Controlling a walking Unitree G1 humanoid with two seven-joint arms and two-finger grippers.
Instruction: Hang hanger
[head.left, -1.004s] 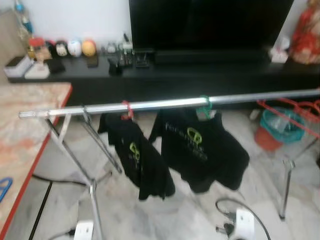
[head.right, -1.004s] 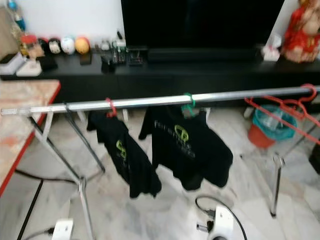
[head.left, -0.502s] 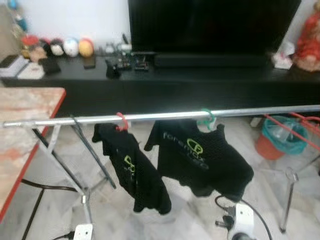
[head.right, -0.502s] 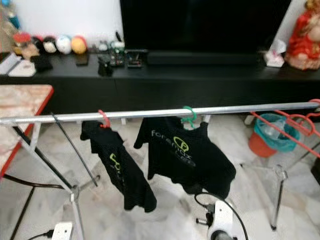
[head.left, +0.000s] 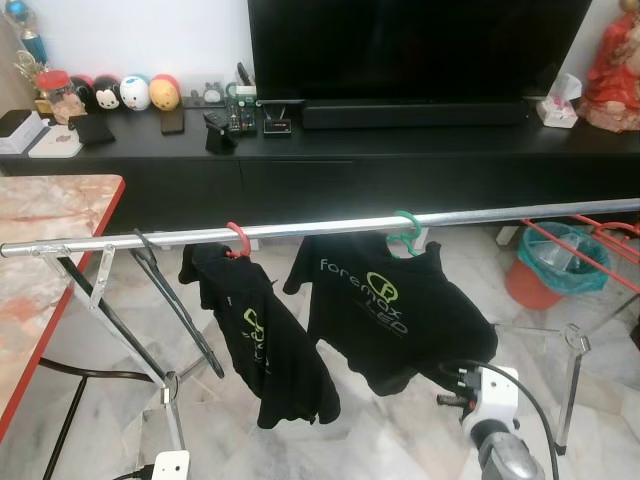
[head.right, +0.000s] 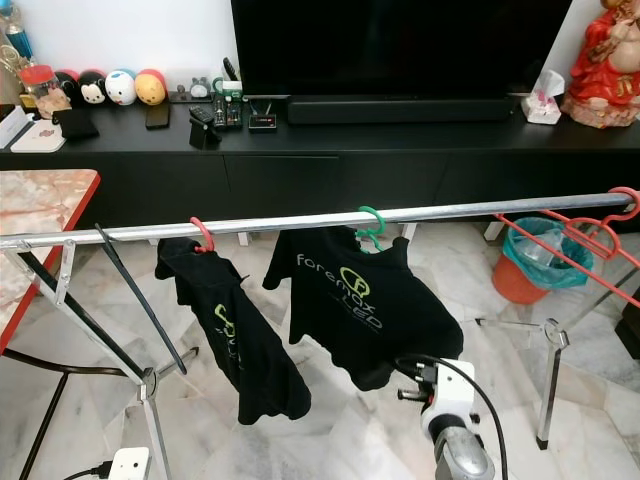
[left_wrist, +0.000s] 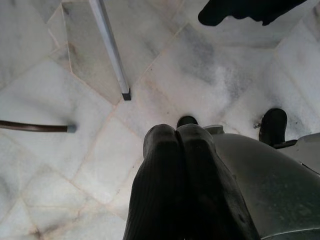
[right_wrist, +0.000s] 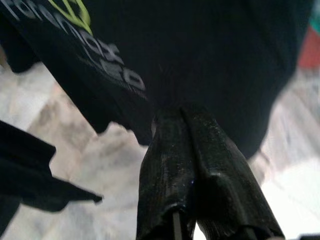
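Our right gripper (right_wrist: 182, 117) pressed together, empty, low beneath rail (head.right: 480, 212); red hangers (head.right: 575, 235) hooked at rail's right end, nearer our right arm. Left gripper (left_wrist: 177, 137) pressed together, idle.

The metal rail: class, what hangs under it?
Under the metal rail hang two black T-shirts, on a red hook and a green hook; the shirts hide the hanger bodies.

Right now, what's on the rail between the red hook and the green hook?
Bare rail: nothing hangs between the red hook and the green hook in the left eye view. Each hook carries a black shirt.
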